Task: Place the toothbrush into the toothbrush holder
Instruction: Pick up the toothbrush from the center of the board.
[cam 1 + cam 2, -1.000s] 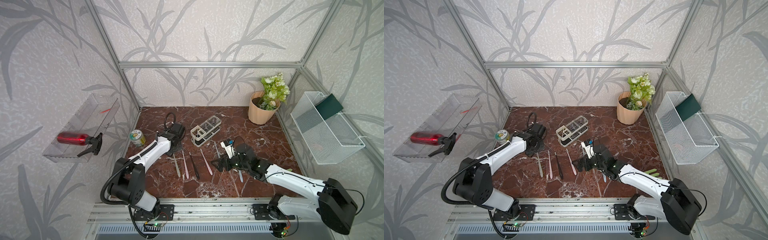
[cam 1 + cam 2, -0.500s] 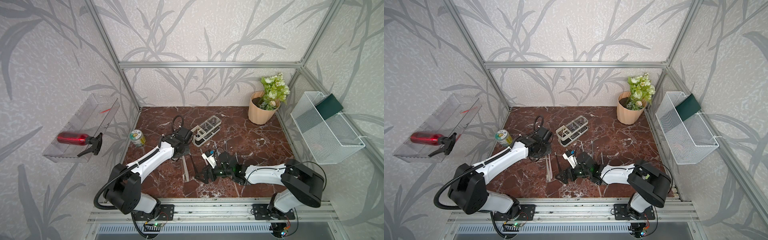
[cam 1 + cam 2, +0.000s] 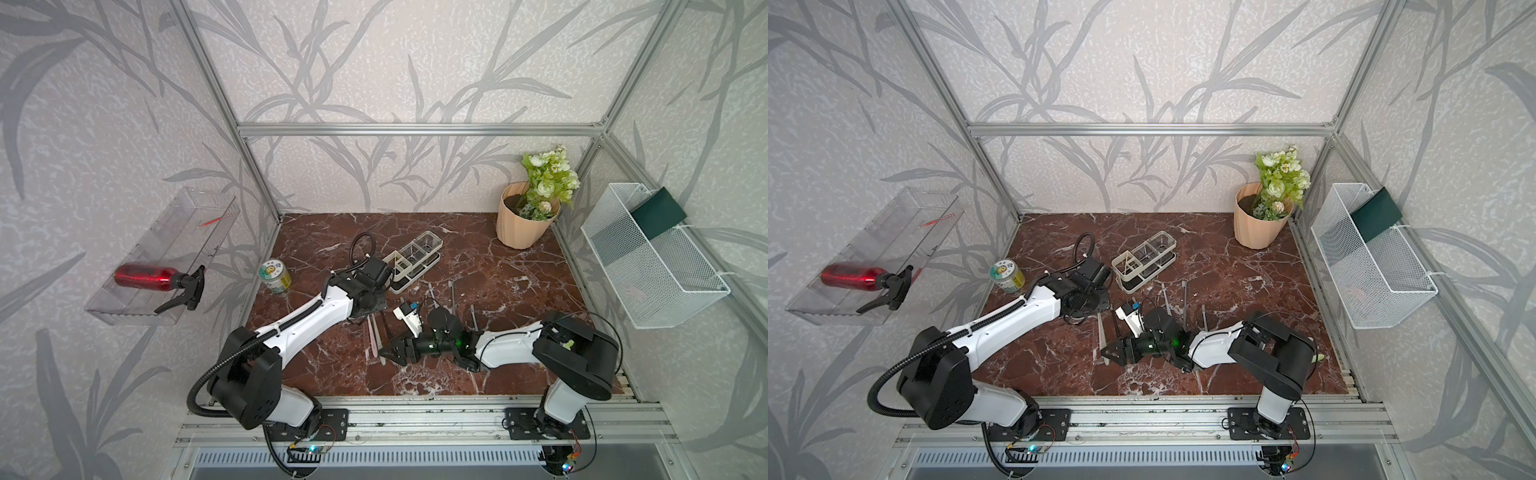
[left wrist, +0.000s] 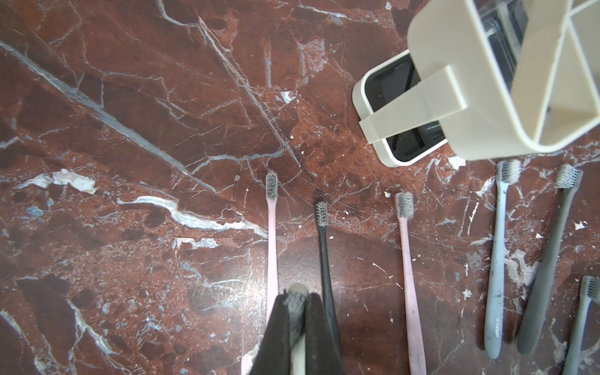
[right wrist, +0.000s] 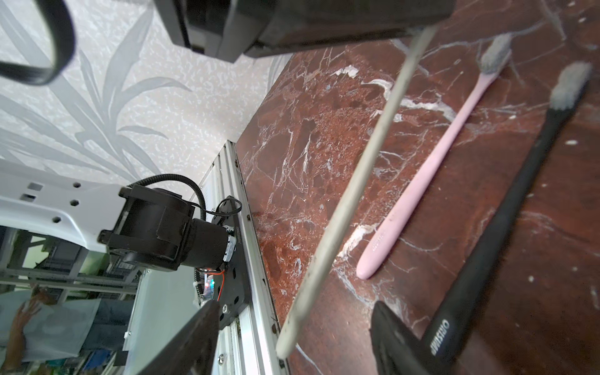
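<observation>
Toothbrush (image 5: pixel 350 194) — in left tool (image 4: pixel 297 302), outside holder (image 4: pixel 461 48)

In the left wrist view the left gripper (image 4: pixel 297 300) is cropped to its fingertips. The head of the cream toothbrush (image 4: pixel 297 290) pinched between them is a blur, its bristles indistinct. The toothbrush holder (image 4: pixel 480 97) runs off that picture, with only one end showing. In the right wrist view the cream toothbrush's head end vanishes behind the left gripper's dark housing. The right gripper (image 5: pixel 293 305) shows only two finger stubs, and one covers the tip of the black toothbrush (image 5: pixel 506 207) handle. In both top views the left gripper's fingertips hide under its wrist, left of the middle of the counter (image 3: pixel 519 299).
</observation>
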Available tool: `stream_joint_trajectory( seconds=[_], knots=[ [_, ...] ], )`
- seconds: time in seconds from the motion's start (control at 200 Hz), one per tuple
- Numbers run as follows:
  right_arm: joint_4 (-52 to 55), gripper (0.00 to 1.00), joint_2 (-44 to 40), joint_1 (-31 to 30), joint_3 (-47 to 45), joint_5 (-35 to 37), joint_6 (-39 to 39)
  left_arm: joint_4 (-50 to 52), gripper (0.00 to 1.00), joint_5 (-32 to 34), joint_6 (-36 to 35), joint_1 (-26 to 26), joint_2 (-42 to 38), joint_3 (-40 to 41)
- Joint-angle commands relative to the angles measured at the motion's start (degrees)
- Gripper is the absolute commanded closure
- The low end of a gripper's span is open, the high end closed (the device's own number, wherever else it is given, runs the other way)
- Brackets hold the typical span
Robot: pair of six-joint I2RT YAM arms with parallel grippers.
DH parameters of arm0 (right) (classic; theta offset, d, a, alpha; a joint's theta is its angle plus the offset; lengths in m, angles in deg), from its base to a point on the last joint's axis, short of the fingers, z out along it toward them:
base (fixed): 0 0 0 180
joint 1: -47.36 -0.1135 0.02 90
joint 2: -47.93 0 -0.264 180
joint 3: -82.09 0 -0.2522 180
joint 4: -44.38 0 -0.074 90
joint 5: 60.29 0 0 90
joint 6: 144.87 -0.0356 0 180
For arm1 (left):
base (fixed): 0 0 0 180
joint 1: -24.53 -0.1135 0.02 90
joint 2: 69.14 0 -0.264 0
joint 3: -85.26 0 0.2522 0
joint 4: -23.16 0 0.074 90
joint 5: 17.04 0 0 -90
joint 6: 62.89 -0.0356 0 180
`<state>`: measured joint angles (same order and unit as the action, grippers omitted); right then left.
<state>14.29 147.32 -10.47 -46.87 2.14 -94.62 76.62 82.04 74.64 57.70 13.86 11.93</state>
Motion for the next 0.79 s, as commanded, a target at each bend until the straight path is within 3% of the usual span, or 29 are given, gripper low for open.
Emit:
stream_joint_trajectory(
  seconds=[0.0,0.29,0.535,0.79],
  knots=[
    [-2.9,0.35,2.3,-0.4,1.0,-0.4,-1.0,0.0,1.0,0.6,1.7,0.5,-0.4,-1.2],
    [-4.2,0.64,3.9,-0.4,1.2,-0.5,-2.2,0.3,1.0,0.7,1.6,0.8,-0.4,-2.3],
    [-5.0,0.73,4.3,-0.4,1.2,-0.8,-3.0,-0.2,1.0,0.6,1.8,0.8,0.3,-2.5],
    [-6.0,0.92,3.8,-0.4,0.6,-0.6,-3.7,-0.3,1.0,0.2,2.0,0.9,0.4,-3.2]
  ],
)
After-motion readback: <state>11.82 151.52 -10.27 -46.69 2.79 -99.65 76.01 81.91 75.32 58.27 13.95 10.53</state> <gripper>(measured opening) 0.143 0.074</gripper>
